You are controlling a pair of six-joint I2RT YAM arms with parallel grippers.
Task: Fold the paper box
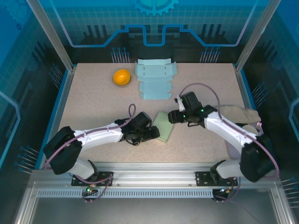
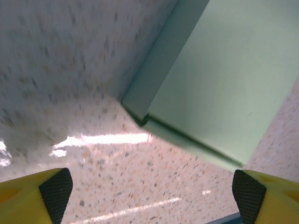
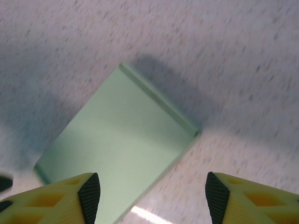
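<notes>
A folded pale green paper box (image 1: 164,126) lies flat on the speckled table, between the two grippers. My left gripper (image 1: 153,134) is at its left edge, low over the table. In the left wrist view the box (image 2: 219,84) fills the upper right, and the left gripper (image 2: 152,193) is open over bare table. My right gripper (image 1: 171,116) is at the box's upper right corner. The right wrist view has the box (image 3: 121,149) below and ahead, reaching under the left fingertip (image 3: 89,196). The right gripper (image 3: 153,196) is open and holds nothing.
Flat, unfolded light blue box sheets (image 1: 155,79) lie at the back centre. An orange round object (image 1: 121,77) sits to their left. A white crumpled bag (image 1: 239,114) rests at the right edge. Blue walls (image 1: 60,93) rim the table.
</notes>
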